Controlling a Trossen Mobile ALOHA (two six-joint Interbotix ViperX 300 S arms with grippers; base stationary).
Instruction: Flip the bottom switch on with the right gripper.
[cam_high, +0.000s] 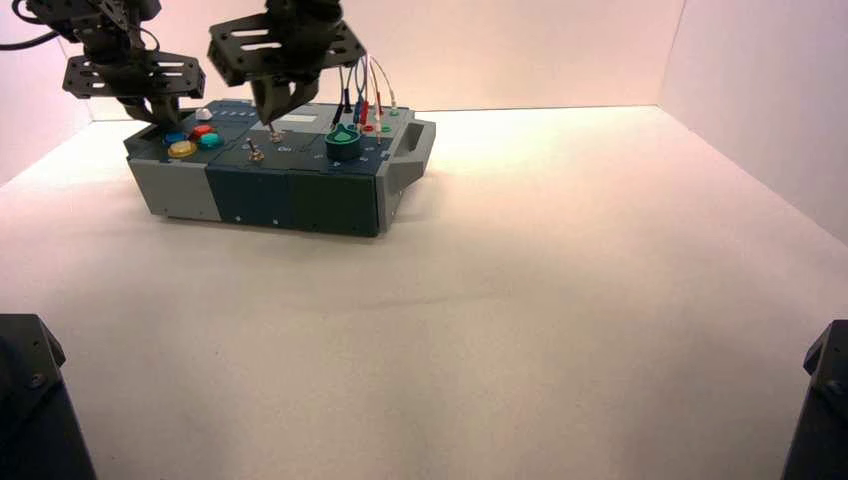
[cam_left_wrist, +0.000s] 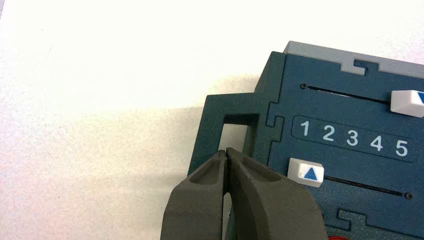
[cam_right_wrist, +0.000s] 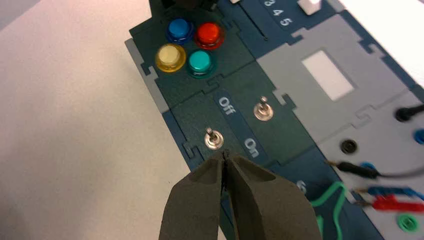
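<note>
your right pincer (cam_right_wrist: 224, 156) hangs over the middle of the box (cam_high: 340, 205), its two fingers pressed together tip to tip and holding nothing. in the right wrist view those tips sit just beside the nearer toggle switch (cam_right_wrist: 213, 139), apparently the bottom one, on the side where the "on" lettering (cam_right_wrist: 251, 146) is printed; whether they touch the lever, i can't tell. the second toggle (cam_right_wrist: 263, 110) stands a little farther off, beyond the "off" label (cam_right_wrist: 227, 105).

i judge this to be the approach step: the tips are lined up but the flip is not yet done. which way the lever now leans isn't plain, so check it first. the next move calls for a short, low nudge of the closed tips against the lever toward "off", keeping clear of the other toggle and the green dial knob close by.

your left pincer (cam_left_wrist: 226, 155) is parked over the box's end handle (cam_left_wrist: 220, 125), fingers closed and empty, near the sliders.

there are no containers here; nothing is held in anything.
</note>
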